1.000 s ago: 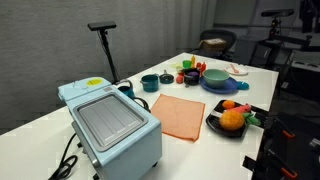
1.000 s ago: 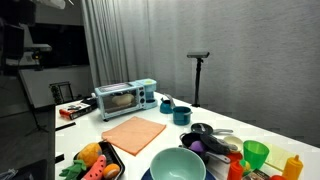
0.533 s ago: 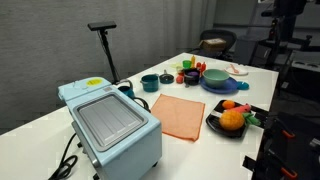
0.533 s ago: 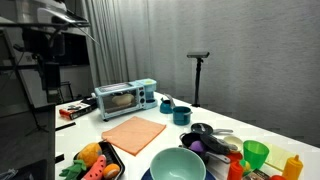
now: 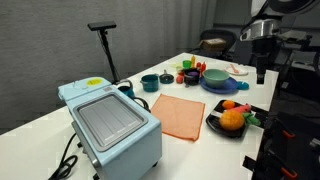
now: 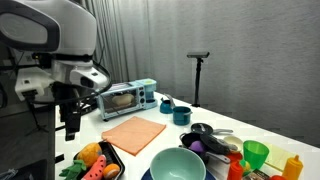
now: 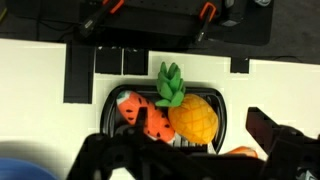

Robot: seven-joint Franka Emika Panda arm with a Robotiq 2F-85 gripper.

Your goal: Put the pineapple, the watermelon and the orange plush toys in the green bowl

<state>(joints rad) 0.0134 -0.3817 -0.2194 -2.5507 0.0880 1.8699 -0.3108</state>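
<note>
My gripper (image 5: 262, 74) hangs high above the right edge of the table (image 5: 180, 150). Its fingers (image 7: 285, 145) are spread wide with nothing between them. In the wrist view the left one is over the black tray (image 7: 112, 108) below and the right one is to the right of it. All three toys lie on this tray: the pineapple (image 7: 192, 115) is in the middle with its green tuft pointing up in that view, the watermelon (image 7: 140, 113) touches it on the left, and the orange (image 7: 240, 153) is at the lower left, hidden behind the gripper. The green bowl (image 5: 216, 76) stands on a blue plate (image 5: 222, 88) farther along the table, well apart from the tray. Beside them lies an orange cloth (image 5: 180, 117), and a pale blue toaster oven (image 5: 110, 125) stands at the near left.
</note>
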